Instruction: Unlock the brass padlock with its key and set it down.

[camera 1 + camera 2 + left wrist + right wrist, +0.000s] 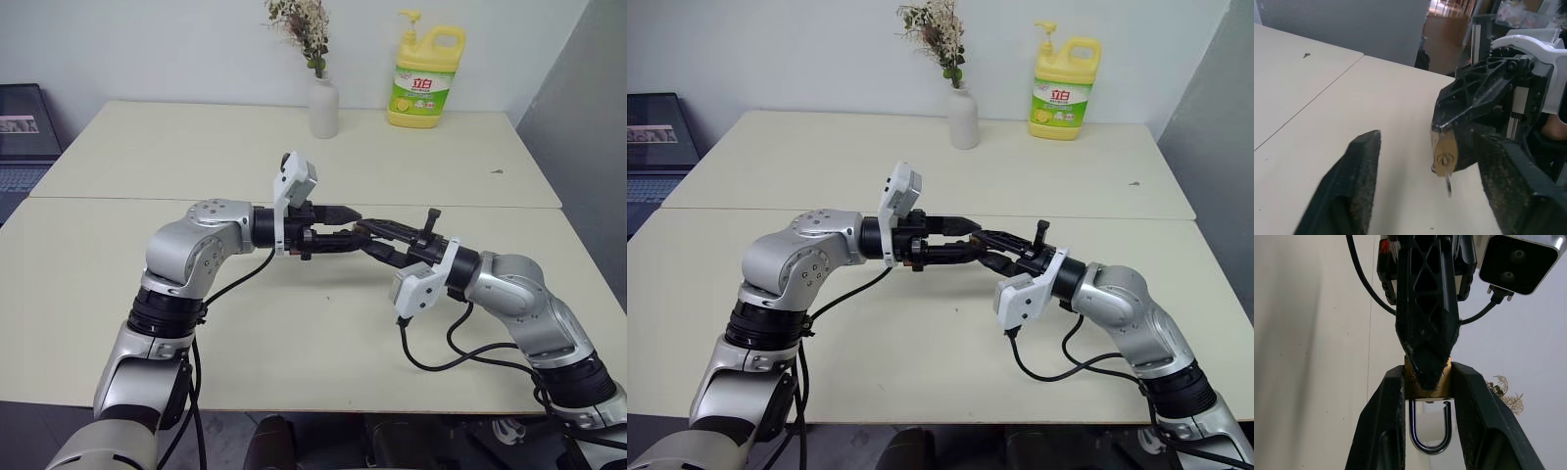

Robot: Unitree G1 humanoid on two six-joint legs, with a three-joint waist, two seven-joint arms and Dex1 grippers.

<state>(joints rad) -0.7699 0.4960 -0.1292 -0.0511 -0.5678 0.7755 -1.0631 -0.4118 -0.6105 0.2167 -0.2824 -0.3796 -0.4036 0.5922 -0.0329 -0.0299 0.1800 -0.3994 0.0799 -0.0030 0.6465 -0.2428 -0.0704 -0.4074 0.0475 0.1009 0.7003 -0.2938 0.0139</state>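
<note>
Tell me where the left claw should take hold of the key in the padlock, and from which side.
Probably the thin silvery end of the key, sticking out of the brass padlock at its keyhole face. Come straight at that face with the left claw open astride it; the right claw clamps the body's sides.

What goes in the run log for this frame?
right tool: shut on padlock | key: in keyhole | left tool: open around key | padlock held above table
</note>
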